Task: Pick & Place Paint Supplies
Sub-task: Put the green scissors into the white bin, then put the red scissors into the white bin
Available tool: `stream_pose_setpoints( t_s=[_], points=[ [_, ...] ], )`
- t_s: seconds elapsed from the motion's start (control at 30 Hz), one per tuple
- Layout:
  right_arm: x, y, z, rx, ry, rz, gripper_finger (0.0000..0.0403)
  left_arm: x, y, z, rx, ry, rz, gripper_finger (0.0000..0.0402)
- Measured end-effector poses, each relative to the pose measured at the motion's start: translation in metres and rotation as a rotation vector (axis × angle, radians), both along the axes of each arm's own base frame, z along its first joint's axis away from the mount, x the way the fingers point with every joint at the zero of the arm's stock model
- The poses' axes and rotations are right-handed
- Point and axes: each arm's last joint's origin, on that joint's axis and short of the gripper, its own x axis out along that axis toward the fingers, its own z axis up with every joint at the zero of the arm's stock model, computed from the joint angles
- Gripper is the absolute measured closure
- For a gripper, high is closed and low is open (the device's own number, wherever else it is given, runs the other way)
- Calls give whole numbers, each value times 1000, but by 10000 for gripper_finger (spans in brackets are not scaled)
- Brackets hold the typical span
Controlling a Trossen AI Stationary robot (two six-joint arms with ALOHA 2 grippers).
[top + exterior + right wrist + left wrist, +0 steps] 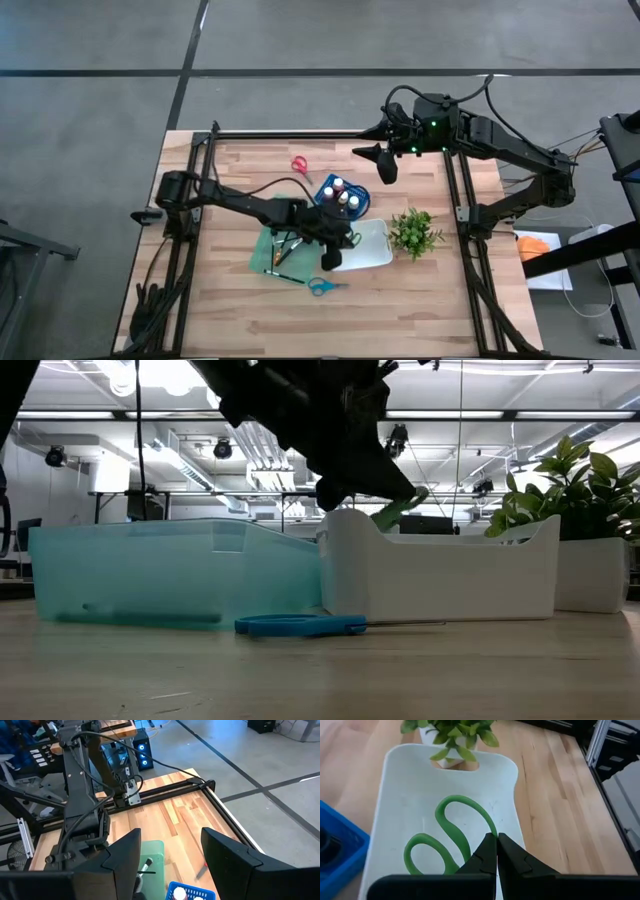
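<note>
Pressed together, our left gripper [497, 851] pinches the green-handled scissors [451, 838] by the side of one handle loop, the loops hanging out ahead of the jaws over the floor of the white tray [395, 785]. We judge the scissors are on the point of being set down there, since in the low view the green handle [400, 508] shows just above the tray's rim and not yet resting inside. Beyond the jaws, past the tray's far handle slot, stands the small leafy plant [414, 231]. Our right gripper [385, 165] waits with its jaws spread and empty, well away from the trays. As far as we can see, paint bottles [341, 194] already sit in the blue crate [326, 184] beside the left jaws, and brushes [287, 247] lie in the teal tray [262, 250] behind them. Left to do: the blue-handled scissors [323, 286] lie on the table near the left jaws, and the red-handled scissors [300, 166] lie farther off, nearer the right jaws.
</note>
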Motion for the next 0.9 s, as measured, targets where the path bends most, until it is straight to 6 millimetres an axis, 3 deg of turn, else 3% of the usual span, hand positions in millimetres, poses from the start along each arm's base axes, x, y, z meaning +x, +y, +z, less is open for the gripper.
stream_pose_setpoints(
  t_s=[0.27, 0.53, 0.67, 0.77, 0.9],
  points=[
    [0, 0, 0, -1, 0, 0, 198, 1, -1, -5, 43, 11, 24, 392],
    [0, 0, 0, -7, 1, 3, 198, 1, -1, -5, 54, 7, 18, 315],
    [0, 0, 0, -7, 1, 3, 198, 1, -1, -5, 59, 4, 19, 295],
    [0, 0, 0, -7, 1, 3, 198, -1, -1, 5, 72, -21, 32, 293],
    [0, 0, 0, -7, 3, 2, 198, -8, 4, 43, 118, -111, 110, 292]
  ],
)
